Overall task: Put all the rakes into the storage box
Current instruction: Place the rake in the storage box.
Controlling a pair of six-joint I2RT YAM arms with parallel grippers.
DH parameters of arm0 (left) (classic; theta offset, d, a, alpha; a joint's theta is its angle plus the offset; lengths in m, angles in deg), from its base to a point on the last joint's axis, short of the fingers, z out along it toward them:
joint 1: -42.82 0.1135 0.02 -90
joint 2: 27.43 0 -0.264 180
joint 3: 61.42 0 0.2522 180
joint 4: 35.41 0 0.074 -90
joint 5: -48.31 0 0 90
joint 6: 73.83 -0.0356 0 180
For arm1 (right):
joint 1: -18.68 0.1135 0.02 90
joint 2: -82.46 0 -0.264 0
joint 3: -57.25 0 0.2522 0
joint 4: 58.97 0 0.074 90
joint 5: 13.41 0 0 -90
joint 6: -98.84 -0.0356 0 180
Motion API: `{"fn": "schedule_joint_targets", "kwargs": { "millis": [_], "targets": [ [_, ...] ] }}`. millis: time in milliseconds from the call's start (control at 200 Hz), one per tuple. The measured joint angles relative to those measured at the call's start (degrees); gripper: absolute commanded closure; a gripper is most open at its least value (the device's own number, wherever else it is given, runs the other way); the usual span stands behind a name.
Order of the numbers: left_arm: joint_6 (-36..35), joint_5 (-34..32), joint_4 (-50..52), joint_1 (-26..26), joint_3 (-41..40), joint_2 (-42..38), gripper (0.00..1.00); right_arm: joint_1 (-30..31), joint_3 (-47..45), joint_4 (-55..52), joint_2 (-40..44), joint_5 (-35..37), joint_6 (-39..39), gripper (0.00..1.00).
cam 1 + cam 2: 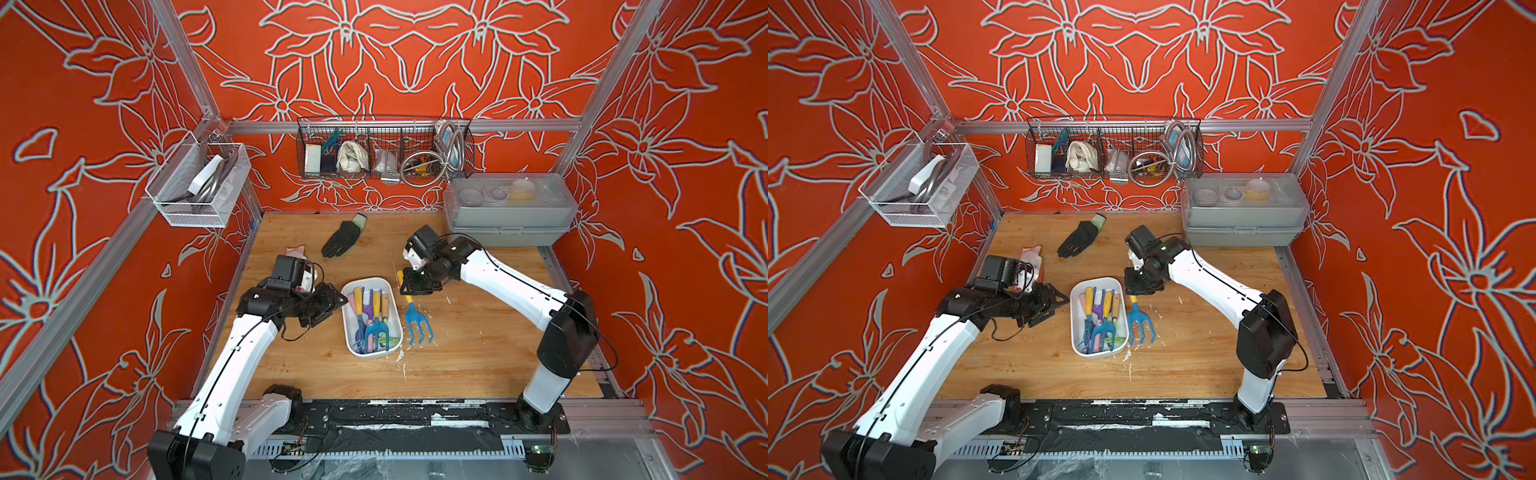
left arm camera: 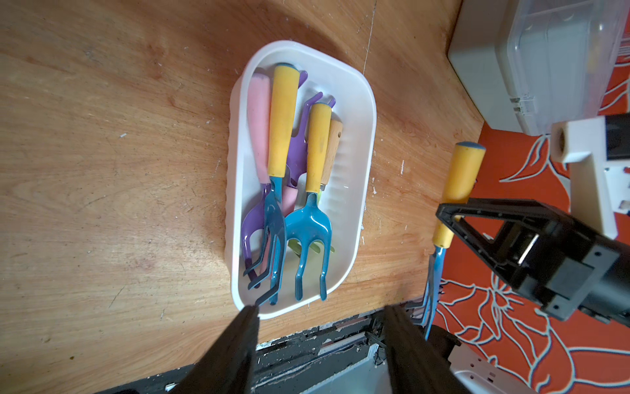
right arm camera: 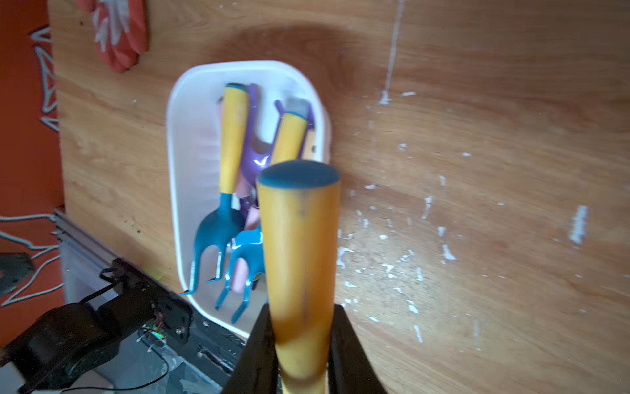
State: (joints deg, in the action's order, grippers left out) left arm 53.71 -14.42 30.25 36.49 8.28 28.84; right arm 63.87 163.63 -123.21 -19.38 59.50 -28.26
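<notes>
One rake [image 1: 416,322] outside storage box [image 1: 365,281], just beside its 3 o'clock wall in both top views, tines toward 6 o'clock. Right jaws clamped on yellow handle [image 3: 300,256]; whether tines clear table [image 1: 478,353], cannot tell. Left jaws apart, empty, at box's 9 o'clock. Step, as judged: carry after grasp. Next move calls for lift above rim, short shift toward 9 o'clock, lowering onto hand tools [image 1: 374,316] crowding box, then release.
</notes>
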Motion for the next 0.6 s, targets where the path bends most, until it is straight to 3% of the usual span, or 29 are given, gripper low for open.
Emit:
{"fn": "schedule_joint_targets", "kwargs": {
  "millis": [310, 601],
  "targets": [
    [-0.02, -0.15, 2.75, 0.0, -1.86, -5.25, 0.39, 5.68, 11.37, 1.25, -10.08, 0.44, -6.16, 1.0],
    [-0.07, -0.35, 4.72, 0.0, -2.12, -7.21, 0.39, 6.23, 14.01, 0.63, -15.5, 2.56, -7.67, 0.99]
  ]
}}
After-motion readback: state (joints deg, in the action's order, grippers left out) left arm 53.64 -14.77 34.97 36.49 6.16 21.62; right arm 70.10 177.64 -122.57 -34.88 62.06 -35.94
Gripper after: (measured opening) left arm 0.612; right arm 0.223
